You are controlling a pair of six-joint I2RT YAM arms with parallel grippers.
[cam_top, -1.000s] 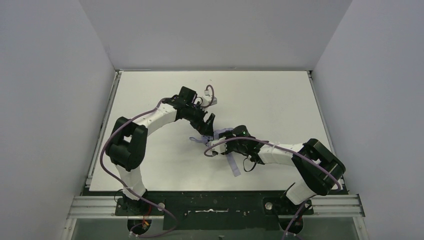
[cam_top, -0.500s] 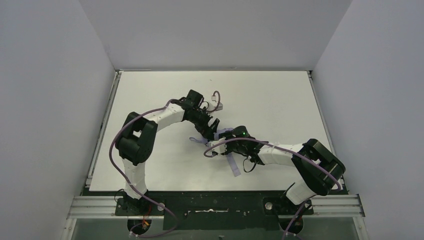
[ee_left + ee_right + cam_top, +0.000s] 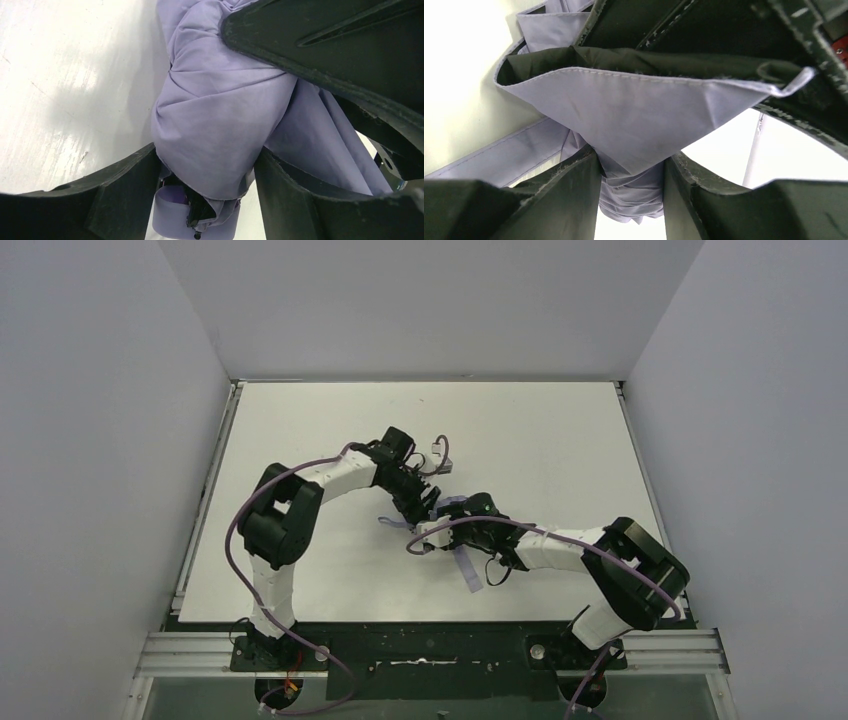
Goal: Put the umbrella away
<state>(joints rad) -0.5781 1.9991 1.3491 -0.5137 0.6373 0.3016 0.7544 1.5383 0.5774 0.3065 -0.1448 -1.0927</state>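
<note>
The umbrella (image 3: 447, 530) lies folded mid-table, pale lavender fabric bunched between the two grippers, its strap (image 3: 466, 570) trailing toward the near edge. My left gripper (image 3: 425, 502) comes from the far left and is closing on the bundle; in its wrist view the fingers (image 3: 120, 190) press the lavender fabric (image 3: 220, 130), with black lining and a strap loop (image 3: 175, 220) below. My right gripper (image 3: 432, 530) comes from the right and is shut on the fabric; in its wrist view a lavender flap with black lining (image 3: 634, 105) hangs over the fingers (image 3: 569, 195). Handle and shaft are hidden.
The white table (image 3: 560, 440) has grey walls on three sides. A black rail (image 3: 430, 645) with both arm bases runs along the near edge. A purple cable loop (image 3: 440, 445) sticks up beside the left wrist.
My left arm has slid right and nearer, bringing its gripper onto the umbrella bundle beside the right gripper. The right arm and the umbrella have hardly moved.
</note>
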